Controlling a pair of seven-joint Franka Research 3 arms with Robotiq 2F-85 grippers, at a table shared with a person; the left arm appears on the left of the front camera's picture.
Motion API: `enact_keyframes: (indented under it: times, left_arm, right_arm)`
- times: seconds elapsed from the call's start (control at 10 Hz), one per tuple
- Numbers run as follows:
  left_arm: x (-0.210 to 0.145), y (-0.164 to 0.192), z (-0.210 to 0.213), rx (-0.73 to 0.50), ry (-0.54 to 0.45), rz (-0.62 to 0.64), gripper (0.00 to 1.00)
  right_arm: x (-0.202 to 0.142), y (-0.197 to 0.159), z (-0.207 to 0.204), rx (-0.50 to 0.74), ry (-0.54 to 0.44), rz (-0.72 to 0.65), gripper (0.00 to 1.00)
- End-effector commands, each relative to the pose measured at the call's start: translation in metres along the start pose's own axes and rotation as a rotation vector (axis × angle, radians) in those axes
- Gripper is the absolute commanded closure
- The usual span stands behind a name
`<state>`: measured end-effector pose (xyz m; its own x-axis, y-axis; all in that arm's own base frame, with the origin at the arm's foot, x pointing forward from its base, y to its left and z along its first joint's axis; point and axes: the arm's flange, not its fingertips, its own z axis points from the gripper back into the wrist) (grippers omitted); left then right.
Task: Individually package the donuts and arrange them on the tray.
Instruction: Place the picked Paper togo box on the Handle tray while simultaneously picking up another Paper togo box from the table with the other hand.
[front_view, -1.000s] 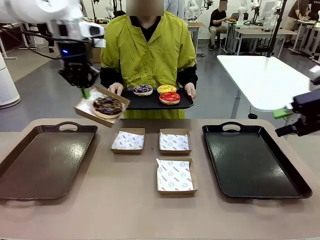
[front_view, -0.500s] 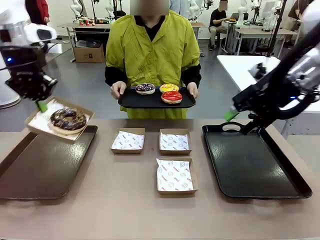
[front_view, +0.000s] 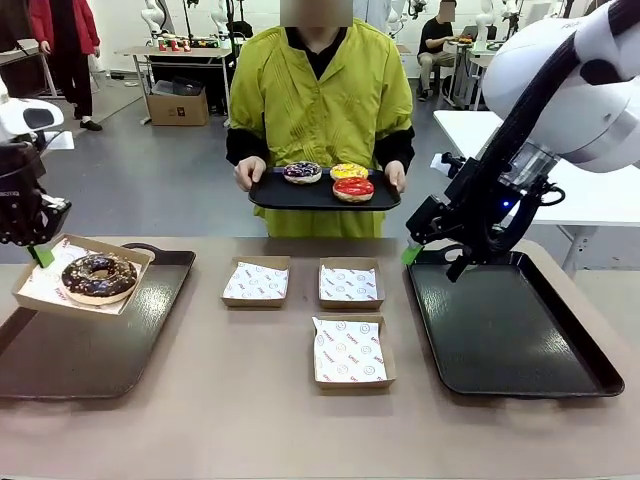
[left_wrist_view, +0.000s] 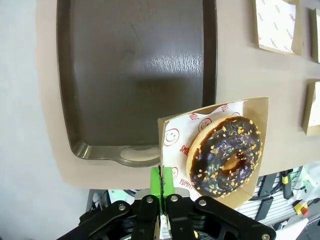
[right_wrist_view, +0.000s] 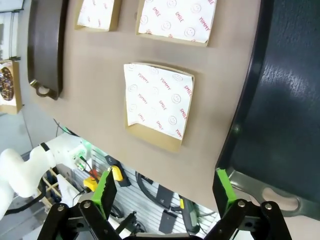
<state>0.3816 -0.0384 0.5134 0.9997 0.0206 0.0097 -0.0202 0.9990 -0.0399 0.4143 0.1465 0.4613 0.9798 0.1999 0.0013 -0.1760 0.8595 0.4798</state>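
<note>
Pinching the box rim in left jaws, with chocolate donut at 2 o'clock, left tray bed at 12 o'clock; with right jaws spread, empty.

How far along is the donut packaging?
Done: the chocolate donut sits in a paper-lined box. In hand: the left gripper, jaws shut on that box's edge, holds it above the left tray's far edge, not set down. Left: the sprinkled donut, yellow donut and red donut on the person's tray, three empty boxes, and the right gripper, jaws open, near the right tray's handle.
</note>
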Motion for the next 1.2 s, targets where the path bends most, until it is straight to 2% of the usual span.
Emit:
enact_keyframes:
  times: [0.0, 0.7, 0.9, 1.1]
  left_arm:
    - [-0.002, -0.001, 0.006, -0.001, -0.01, 0.005, 0.99]
    - [0.0, -0.001, 0.004, 0.001, -0.009, -0.003, 0.99]
    - [0.002, 0.025, -0.018, -0.069, 0.012, 0.031, 0.99]
    - [-0.008, 0.043, -0.033, -0.093, -0.037, 0.052, 0.99]
  right_arm:
    - [-0.001, 0.0, 0.0, -0.006, 0.001, 0.0, 0.0]
    - [0.0, 0.001, 0.0, 0.007, 0.001, 0.003, 0.0]
    - [0.006, 0.017, -0.023, -0.113, 0.03, -0.05, 0.0]
    - [0.009, 0.034, -0.058, -0.238, 0.054, -0.096, 0.0]
